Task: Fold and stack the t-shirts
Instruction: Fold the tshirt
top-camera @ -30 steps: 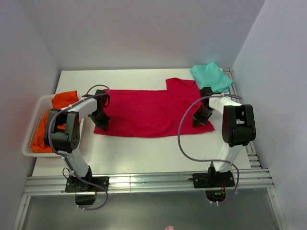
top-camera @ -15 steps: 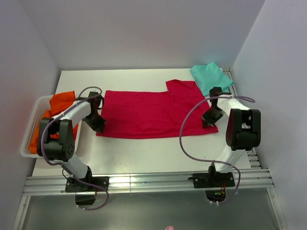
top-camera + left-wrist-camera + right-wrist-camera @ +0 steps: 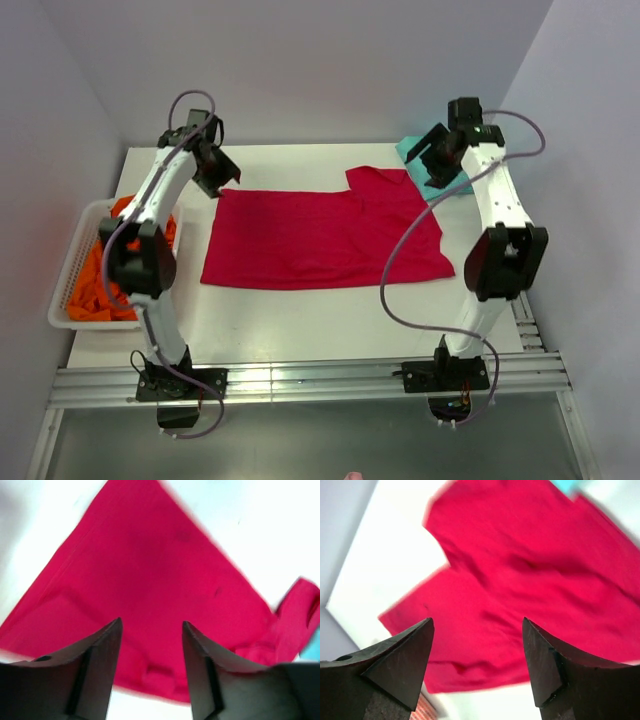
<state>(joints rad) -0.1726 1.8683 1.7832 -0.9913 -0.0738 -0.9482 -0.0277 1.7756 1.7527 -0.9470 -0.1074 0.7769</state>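
Note:
The crimson-red t-shirt (image 3: 320, 235) lies spread flat across the middle of the table, one sleeve pointing to the back right. A teal-green t-shirt (image 3: 458, 178) sits folded at the back right corner. My left gripper (image 3: 218, 172) hangs open in the air over the red shirt's back left corner, with nothing between its fingers. My right gripper (image 3: 432, 158) hangs open above the teal shirt's near edge, also empty. In the left wrist view the red t-shirt (image 3: 150, 575) fills the space below the gripper (image 3: 151, 625). The right wrist view shows the red t-shirt (image 3: 530, 565) under the gripper (image 3: 477, 622).
A white slatted basket (image 3: 72, 262) at the table's left edge holds bright orange garments (image 3: 100, 280). White walls close in the back and both sides. A metal rail (image 3: 300, 380) runs along the near edge by the arm bases.
Both grippers have opened, let go of the red shirt's near corners and risen toward the back of the table. The shirt lies about as wide as before.

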